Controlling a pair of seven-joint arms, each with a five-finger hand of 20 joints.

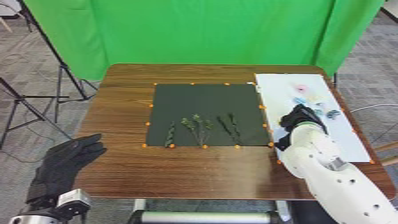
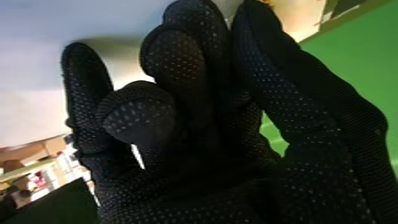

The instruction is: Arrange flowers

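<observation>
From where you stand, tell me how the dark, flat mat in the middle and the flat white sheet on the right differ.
The dark mat is wider than it is deep; the white sheet is longer and narrower. The mat bears green leafy stems, while the sheet bears pink and blue blooms. Both lie on the brown wooden table with orange marks along their edges.
</observation>
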